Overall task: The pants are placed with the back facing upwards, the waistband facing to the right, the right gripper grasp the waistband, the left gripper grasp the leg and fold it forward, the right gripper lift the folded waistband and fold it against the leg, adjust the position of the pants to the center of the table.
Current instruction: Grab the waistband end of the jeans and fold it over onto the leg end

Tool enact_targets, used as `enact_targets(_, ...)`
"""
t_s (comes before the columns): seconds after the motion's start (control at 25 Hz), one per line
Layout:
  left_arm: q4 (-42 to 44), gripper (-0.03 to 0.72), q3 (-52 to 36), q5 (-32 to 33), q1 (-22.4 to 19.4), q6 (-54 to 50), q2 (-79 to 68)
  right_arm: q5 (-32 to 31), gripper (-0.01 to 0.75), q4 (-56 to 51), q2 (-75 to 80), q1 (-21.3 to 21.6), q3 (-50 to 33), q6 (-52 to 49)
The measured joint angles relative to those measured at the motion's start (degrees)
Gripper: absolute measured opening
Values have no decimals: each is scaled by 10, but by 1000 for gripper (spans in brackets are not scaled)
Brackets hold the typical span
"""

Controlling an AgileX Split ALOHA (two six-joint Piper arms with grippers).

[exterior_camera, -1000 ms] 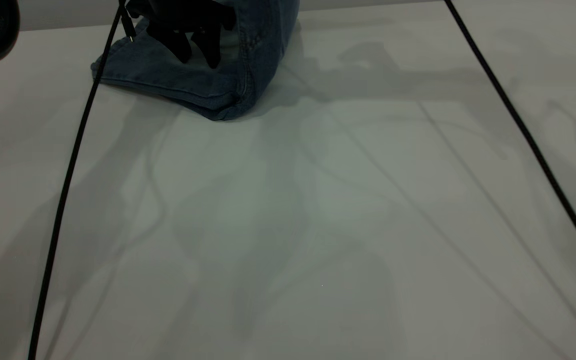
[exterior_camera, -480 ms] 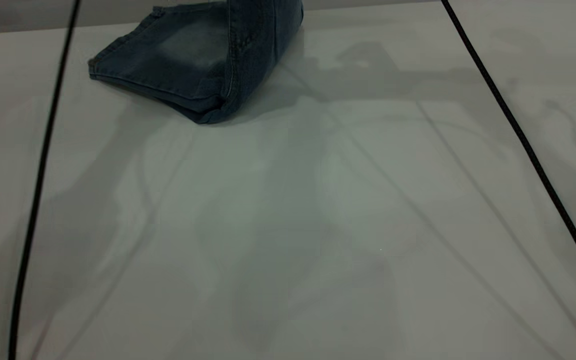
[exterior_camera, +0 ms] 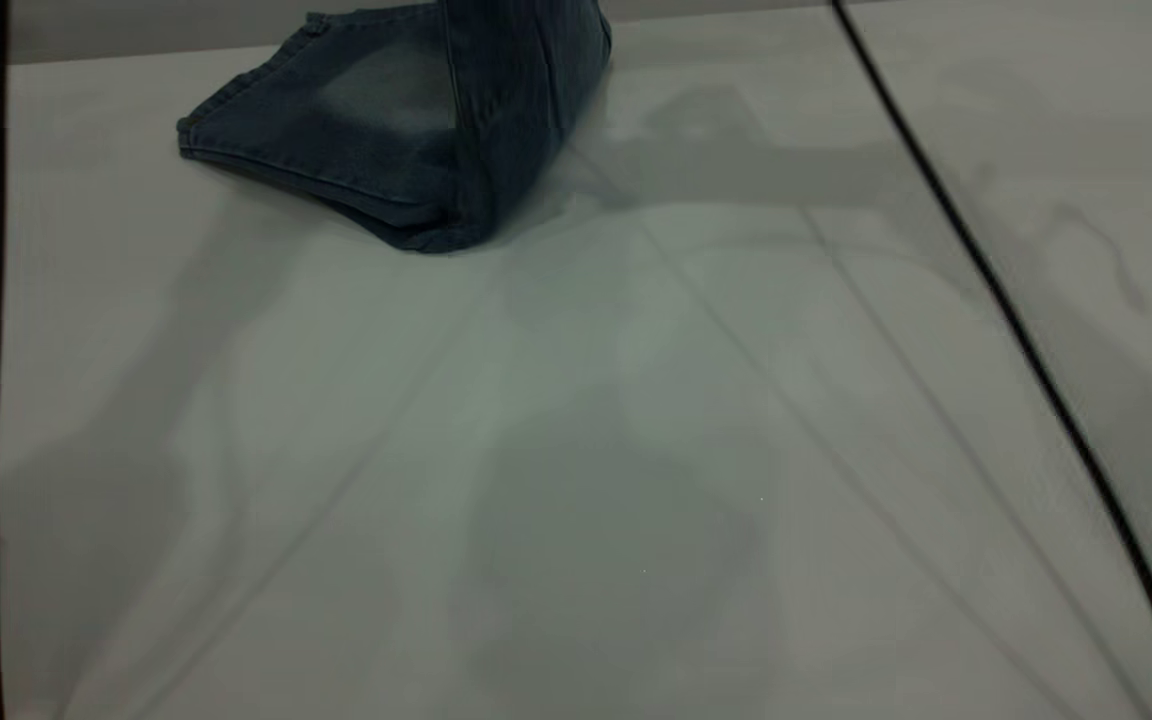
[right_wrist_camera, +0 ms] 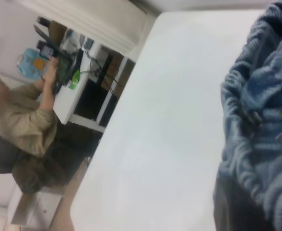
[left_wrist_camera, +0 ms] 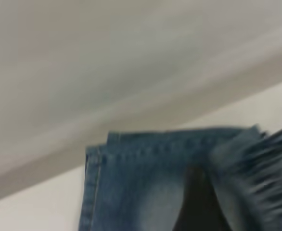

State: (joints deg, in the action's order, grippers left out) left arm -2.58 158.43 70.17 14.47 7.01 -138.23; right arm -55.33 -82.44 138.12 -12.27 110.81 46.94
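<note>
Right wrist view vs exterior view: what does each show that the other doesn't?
Only the right wrist view: the gathered elastic waistband up close, and beyond the table's far edge a seated person at a white desk.

Only the exterior view: the pants' folded leg end with its hem lying on the table near the far edge, part of the denim rising out of frame, and two black cables crossing the picture.

Both: the pants and the white table. Only the right wrist view shows part of a gripper.
</note>
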Motion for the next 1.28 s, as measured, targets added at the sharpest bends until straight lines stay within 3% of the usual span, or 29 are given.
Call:
enact_targets(0.32,-26,428,1,-1,1,0,50,56,98,-75,50,-39,0,53)
enact_targets(0.6,-26,428,0,-1,1,2,47,67,98,-176,88,-58,1,102)
enact_targets(1.12,-39,428,0,-2,1,16,47,169,98,-177,138,-101,85,108)
enact_targets(1.28,-39,428,0,-2,1,16,47,211,165,-178,145,-111,85,108)
